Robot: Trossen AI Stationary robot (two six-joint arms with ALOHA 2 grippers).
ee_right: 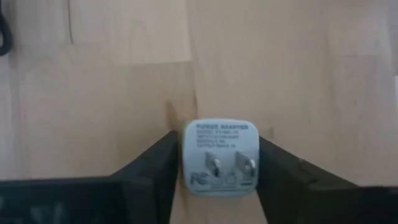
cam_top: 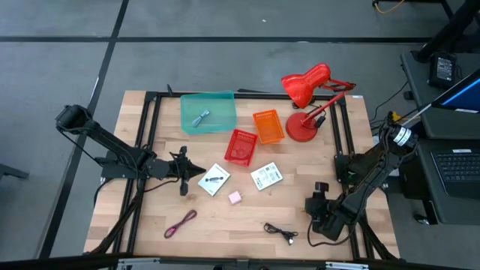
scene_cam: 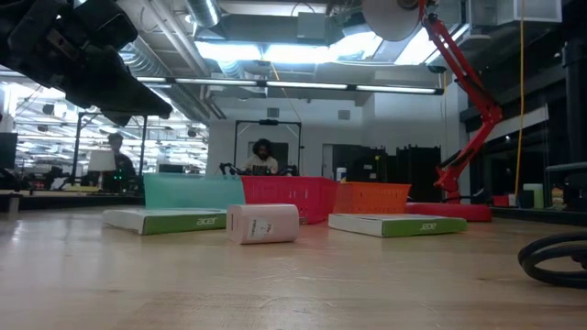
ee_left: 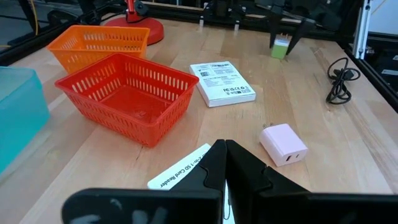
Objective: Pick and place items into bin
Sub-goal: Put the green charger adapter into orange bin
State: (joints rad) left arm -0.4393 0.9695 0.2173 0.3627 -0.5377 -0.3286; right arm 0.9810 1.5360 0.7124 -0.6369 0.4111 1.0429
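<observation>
Meanwhile, at left of the high view, the left gripper [cam_top: 201,172] waits clenched beside a packet [cam_top: 214,179]. Lower right, the right gripper [cam_top: 321,199] straddles a small white adapter [ee_right: 221,157], fingers [ee_right: 152,163] seemingly touching its sides. It should squeeze squarely before lifting toward the teal bin [cam_top: 208,112].

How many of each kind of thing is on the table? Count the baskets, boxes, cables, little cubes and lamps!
Baskets: 3 (teal basket, red basket, orange basket)
White boxes: 2
Cables: 3 (blue-grey cable, maroon cable, black cable)
Little cubes: 2 (pink cube, pale cube)
Lamp: 1
Total: 11
</observation>
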